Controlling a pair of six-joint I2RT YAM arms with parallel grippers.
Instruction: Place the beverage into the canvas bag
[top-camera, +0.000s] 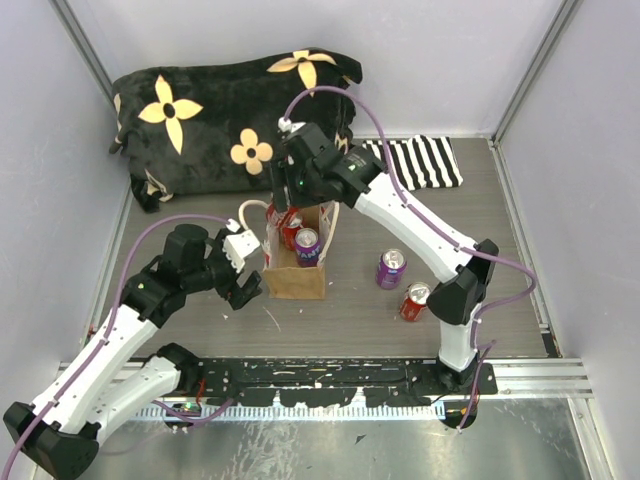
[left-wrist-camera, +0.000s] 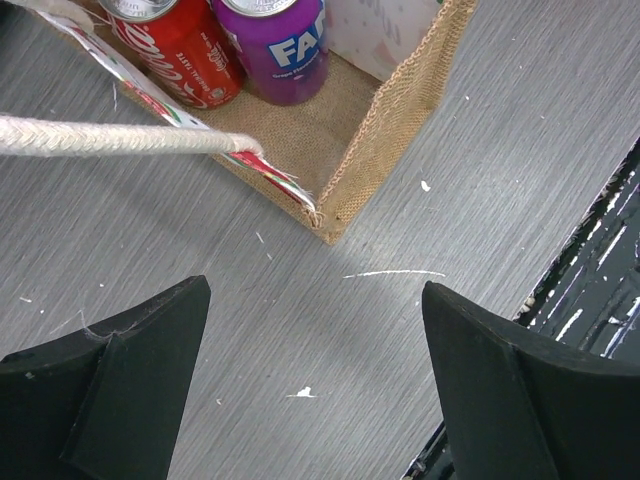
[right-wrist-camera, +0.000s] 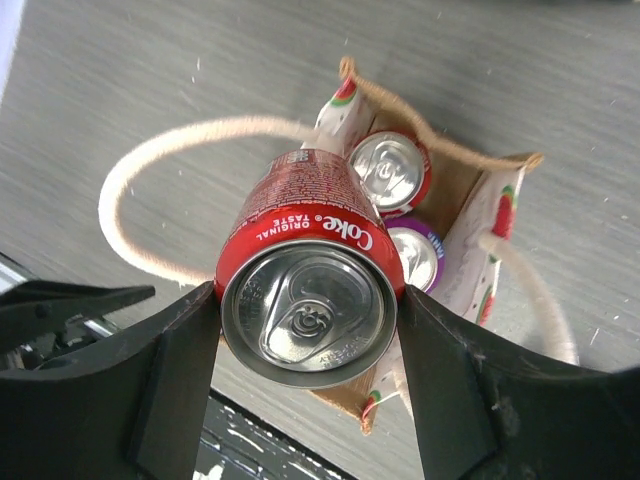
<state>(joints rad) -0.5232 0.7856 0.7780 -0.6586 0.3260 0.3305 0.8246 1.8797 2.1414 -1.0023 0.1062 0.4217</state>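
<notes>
Right gripper (right-wrist-camera: 308, 305): my fingers pinch the Coke can (right-wrist-camera: 300, 215) across its sidewall at frame centre, above the open canvas bag (right-wrist-camera: 462, 190) at upper right. A red can (right-wrist-camera: 390, 170) and a purple can (right-wrist-camera: 415, 255) stand inside.

Judgement: smooth thin metal, slippery and dentable, so a mid-body hold with moderate squeeze. Bag walls are soft.

Left gripper (left-wrist-camera: 315, 300): fingers spread, empty.

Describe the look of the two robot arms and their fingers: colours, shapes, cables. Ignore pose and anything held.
Both the left arm and the right arm have smooth white shells with black joints. A purple cable loops loosely along each arm. The fingers are matte black, broad and wedge-shaped. There are no sleeves.
</notes>
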